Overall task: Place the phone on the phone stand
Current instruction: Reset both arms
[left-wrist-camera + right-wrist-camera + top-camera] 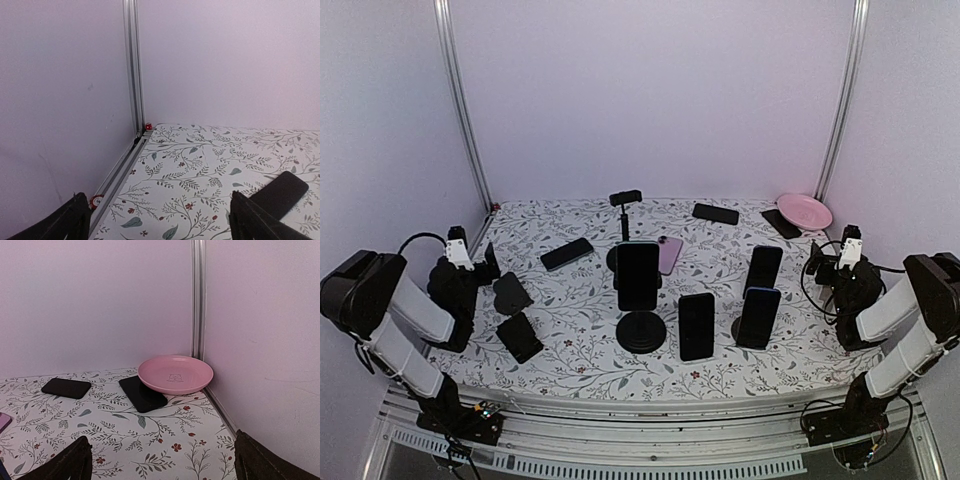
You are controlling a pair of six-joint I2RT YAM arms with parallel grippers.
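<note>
Pink plate (175,374) resting on black phone (145,397), upright phones (696,326) beside round stand (640,333)

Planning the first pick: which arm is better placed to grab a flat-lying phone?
Probably the left arm: the black phone lies flat, unobstructed, near its open jaws. Nearest the right arm, a flat phone sits partly under the pink plate.

The pink plate (175,374) covers one corner of a black phone (142,395). From above, a pink phone (670,254) hides partly behind a standing phone (638,275). A robot finger (252,222) covers the end of a dark thing (281,192), maybe a phone.
</note>
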